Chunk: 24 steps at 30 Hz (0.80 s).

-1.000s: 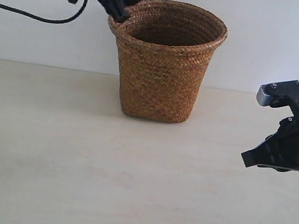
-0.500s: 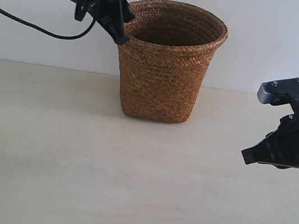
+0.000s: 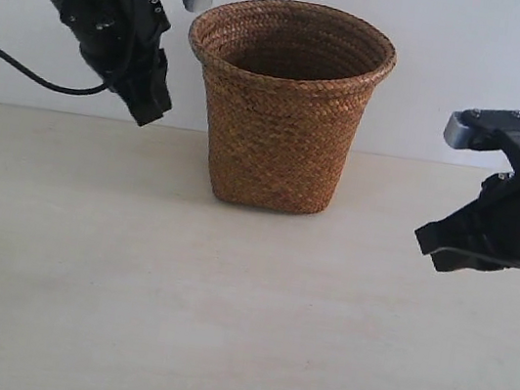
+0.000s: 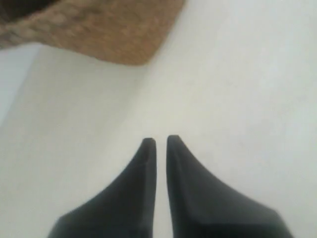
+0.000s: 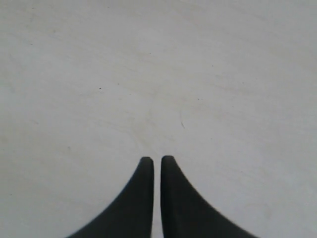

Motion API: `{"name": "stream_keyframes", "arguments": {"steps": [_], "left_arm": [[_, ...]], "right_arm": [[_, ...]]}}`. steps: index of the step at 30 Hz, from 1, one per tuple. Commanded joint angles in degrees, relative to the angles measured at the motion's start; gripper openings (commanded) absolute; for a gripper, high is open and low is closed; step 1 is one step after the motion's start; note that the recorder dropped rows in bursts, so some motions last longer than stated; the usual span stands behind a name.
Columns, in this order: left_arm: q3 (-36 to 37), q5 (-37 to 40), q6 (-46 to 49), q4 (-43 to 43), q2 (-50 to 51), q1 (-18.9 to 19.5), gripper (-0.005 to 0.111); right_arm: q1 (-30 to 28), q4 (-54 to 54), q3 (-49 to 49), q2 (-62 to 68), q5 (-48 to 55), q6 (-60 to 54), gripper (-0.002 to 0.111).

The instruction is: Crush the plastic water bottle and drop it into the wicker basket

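Note:
The brown wicker basket [image 3: 284, 105] stands upright at the back middle of the table; a blurred part of its base [image 4: 104, 27] shows in the left wrist view. No plastic water bottle shows in any view; the basket's inside is hidden from here. My left gripper [image 3: 150, 110] hangs in the air just left of the basket, below its rim, shut and empty, its tips [image 4: 157, 141] nearly touching. At the right my other gripper [image 3: 430, 247] hovers above the table, shut with nothing in it, and its tips [image 5: 153, 159] point at bare tabletop.
The pale wood table [image 3: 219, 327] stretches in front of the basket. A white wall [image 3: 479, 62] rises behind it. A black cable [image 3: 23, 68] trails from the left arm.
My left arm has pulled away from the basket's rim, moving down and to the left. The clear shape seen by it a second ago is gone. The right gripper shifted slightly up and left.

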Motion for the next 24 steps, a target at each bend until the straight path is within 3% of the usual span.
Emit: {"name": "stream_keyframes", "arguments": {"steps": [1,5,11,19,24], "left_arm": [[-0.2,11.6,-6.0,0.3,-1.9,0.9,0.004],[0.7,12.2,-15.0,0.3,-2.4,2.6,0.004],[9.3,12.2,-21.9,2.8,-7.2,3.4,0.004],[22.5,9.2,-25.3,4.3,-18.5,3.4,0.004],[30.9,5.2,-26.5,3.8,-25.7,3.4,0.004]], "right_arm": [[-0.4,-4.7,-5.3,-0.5,7.8,6.1,0.000],[-0.4,-10.8,-7.4,-0.6,10.7,12.7,0.000],[-0.4,-26.9,-7.4,-1.7,17.0,26.7,0.000],[-0.6,-28.1,-7.4,-9.2,21.5,27.2,0.000],[-4.7,-27.0,-5.1,-13.8,23.5,26.8,0.000]]}}
